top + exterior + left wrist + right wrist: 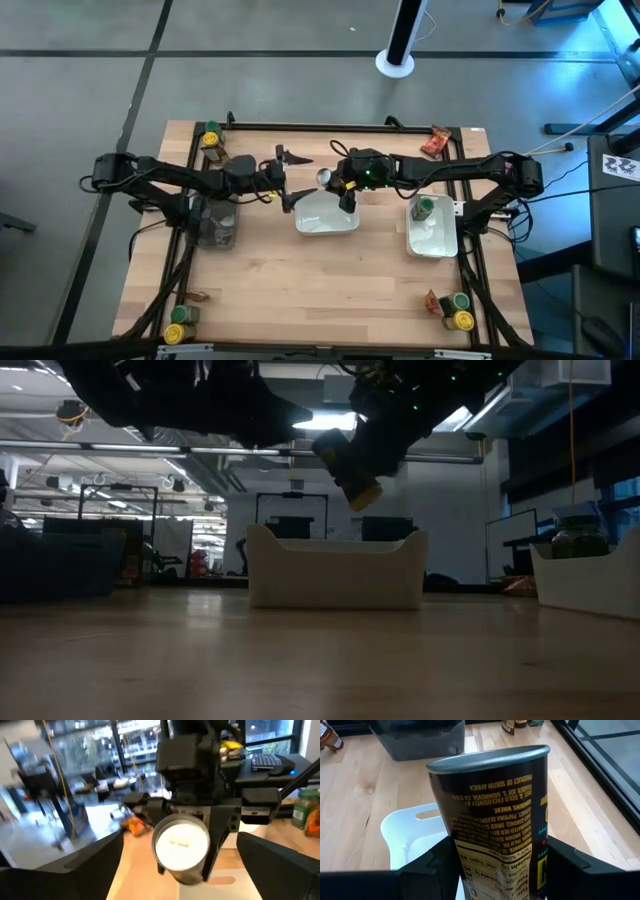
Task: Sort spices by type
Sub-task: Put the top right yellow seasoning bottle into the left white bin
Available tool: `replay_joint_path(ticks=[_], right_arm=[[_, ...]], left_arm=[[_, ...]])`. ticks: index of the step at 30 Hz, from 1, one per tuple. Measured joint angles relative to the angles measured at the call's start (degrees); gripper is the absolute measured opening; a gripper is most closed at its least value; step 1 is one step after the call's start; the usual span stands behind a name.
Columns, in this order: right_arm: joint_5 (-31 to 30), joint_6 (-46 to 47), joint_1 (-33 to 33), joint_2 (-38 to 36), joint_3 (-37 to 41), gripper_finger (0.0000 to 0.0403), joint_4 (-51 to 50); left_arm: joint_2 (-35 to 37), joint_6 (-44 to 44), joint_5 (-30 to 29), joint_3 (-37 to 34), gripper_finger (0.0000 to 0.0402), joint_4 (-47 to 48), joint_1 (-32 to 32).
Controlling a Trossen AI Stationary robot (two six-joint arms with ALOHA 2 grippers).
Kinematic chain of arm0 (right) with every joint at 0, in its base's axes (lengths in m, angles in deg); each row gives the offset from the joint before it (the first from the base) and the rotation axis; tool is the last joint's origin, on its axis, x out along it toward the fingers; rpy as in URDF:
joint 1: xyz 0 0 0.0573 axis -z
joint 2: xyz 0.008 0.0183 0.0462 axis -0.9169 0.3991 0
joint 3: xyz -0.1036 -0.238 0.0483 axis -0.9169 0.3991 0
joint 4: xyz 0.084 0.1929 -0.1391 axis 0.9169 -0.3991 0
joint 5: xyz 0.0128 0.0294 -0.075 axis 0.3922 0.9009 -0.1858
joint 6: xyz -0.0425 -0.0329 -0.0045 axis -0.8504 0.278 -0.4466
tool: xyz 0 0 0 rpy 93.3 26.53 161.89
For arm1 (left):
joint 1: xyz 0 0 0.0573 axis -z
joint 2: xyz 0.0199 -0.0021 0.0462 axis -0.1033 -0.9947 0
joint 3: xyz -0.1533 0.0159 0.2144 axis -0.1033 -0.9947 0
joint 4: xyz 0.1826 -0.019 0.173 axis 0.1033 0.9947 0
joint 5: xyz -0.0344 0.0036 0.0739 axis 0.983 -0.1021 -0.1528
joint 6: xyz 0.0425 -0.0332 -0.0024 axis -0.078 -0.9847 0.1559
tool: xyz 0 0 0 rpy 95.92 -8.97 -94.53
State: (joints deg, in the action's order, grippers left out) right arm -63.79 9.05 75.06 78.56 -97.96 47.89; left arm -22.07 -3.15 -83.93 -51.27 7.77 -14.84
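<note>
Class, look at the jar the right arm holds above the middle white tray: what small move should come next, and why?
Probably hold it up for the left gripper to close on. The right gripper grips the jar tilted, in the air above that tray's far edge, while the left gripper has its jaws open beside it, holding nothing, so a hand-over seems next.

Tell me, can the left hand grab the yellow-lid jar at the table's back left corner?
Probably yes. The left hand is open and holds nothing, and the yellow-lid jar stands in the open on that arm's side, with nothing between them. The right hand is busy holding a dark jar.
</note>
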Motion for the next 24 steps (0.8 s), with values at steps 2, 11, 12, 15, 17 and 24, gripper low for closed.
replay_joint_path(ticks=[2,11,12,15,17,24], right_arm=[[-0.12,-0.01,0.0,0.0,0.02,0.0208,1.05],[0.8,-0.45,0.0,1.62,0.04,0.0208,7.65],[1.04,-0.46,0.0,1.82,0.1,0.0208,8.02],[1.93,-0.46,0.0,2.14,0.09,0.0208,9.82],[2.09,-0.46,0.0,2.14,0.09,0.0208,10.26],[3.46,-0.46,-0.02,2.14,0.09,0.0208,9.81]], left_arm=[[0.02,2.36,0.0,0.02,0.0387,-0.65,0.35],[-0.11,-3.14,0.0,0.02,0.0388,-1.52,0.28],[-0.11,-3.68,0.0,0.02,0.0388,-1.56,0.31],[-0.2,-6.39,0.06,0.02,0.0388,-1.19,0.09],[-0.78,-8.47,0.02,0.04,0.0389,-1.37,-0.46],[-3.4,-11.04,2.07,3.99,0.0388,4.53,-1.06]])
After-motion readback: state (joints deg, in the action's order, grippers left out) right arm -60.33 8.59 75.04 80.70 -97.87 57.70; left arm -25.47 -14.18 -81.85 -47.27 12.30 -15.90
